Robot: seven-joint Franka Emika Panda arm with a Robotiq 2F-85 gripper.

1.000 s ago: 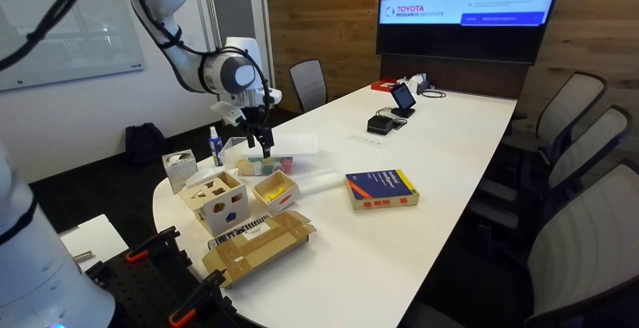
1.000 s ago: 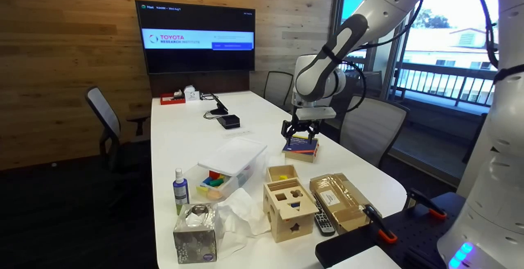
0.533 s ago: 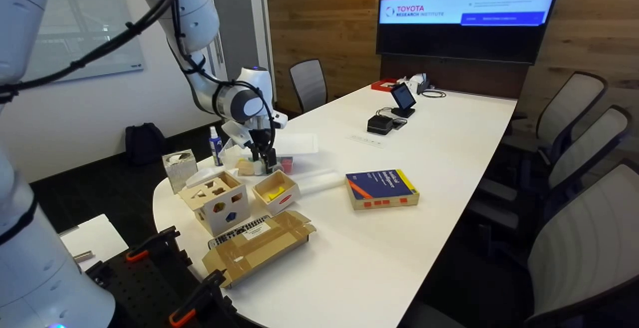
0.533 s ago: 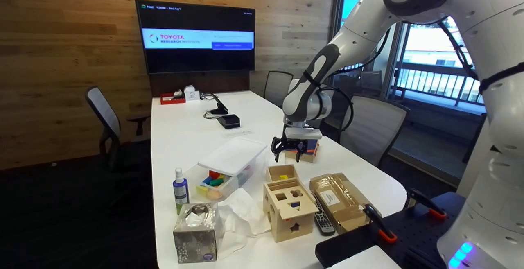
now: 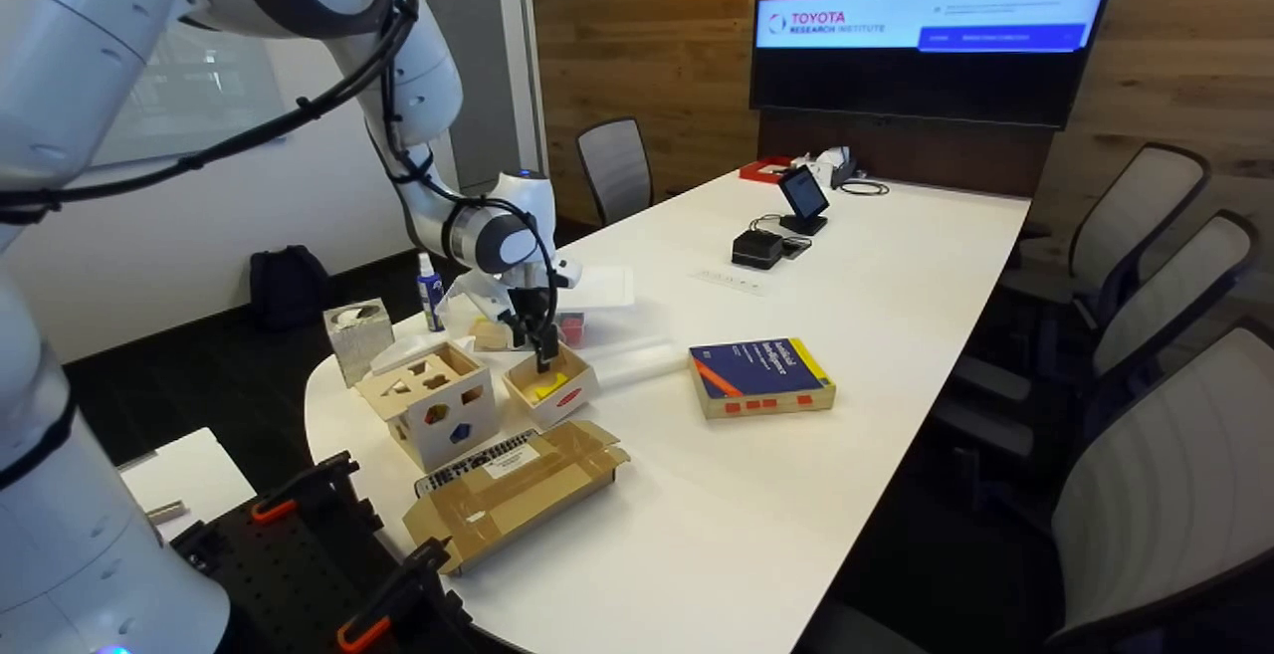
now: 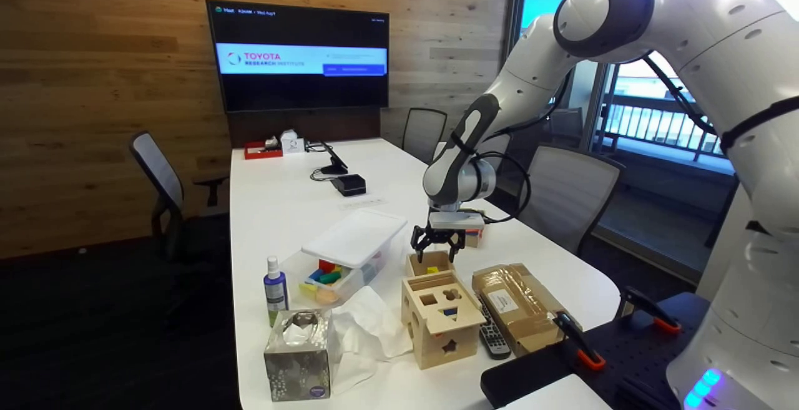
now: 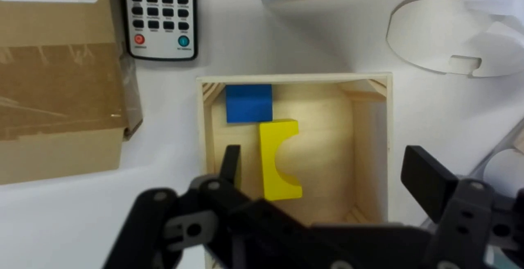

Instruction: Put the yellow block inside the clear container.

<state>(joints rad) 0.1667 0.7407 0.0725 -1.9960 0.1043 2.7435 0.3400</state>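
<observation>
The yellow block point(image 7: 268, 158), with a curved cut-out, lies in a small open wooden box point(image 7: 389, 138) against a blue block point(image 7: 249, 103). It also shows in both exterior views point(image 5: 550, 386) point(image 6: 432, 270). My gripper point(image 7: 322, 154) is open and empty above the wooden box, as both exterior views show point(image 5: 531, 355) point(image 6: 436, 256). In the wrist view one finger is left of the yellow block, the other beyond the box's right wall. The clear container point(image 6: 373, 276) holds several coloured blocks. Its white lid point(image 6: 356, 238) lies askew, leaving the near end uncovered.
A tan shape-sorter box point(image 6: 446, 329) stands beside the small wooden box. A cardboard piece point(image 5: 518, 495) and a remote point(image 7: 161, 15) lie near. A tissue box point(image 6: 298, 360), spray bottle point(image 6: 275, 291) and loose tissue point(image 6: 371, 322) are around the container. A book point(image 5: 761, 375) lies farther off.
My gripper has moved mostly straight down to just over the small wooden box. It has stayed open. The blocks and container have not moved.
</observation>
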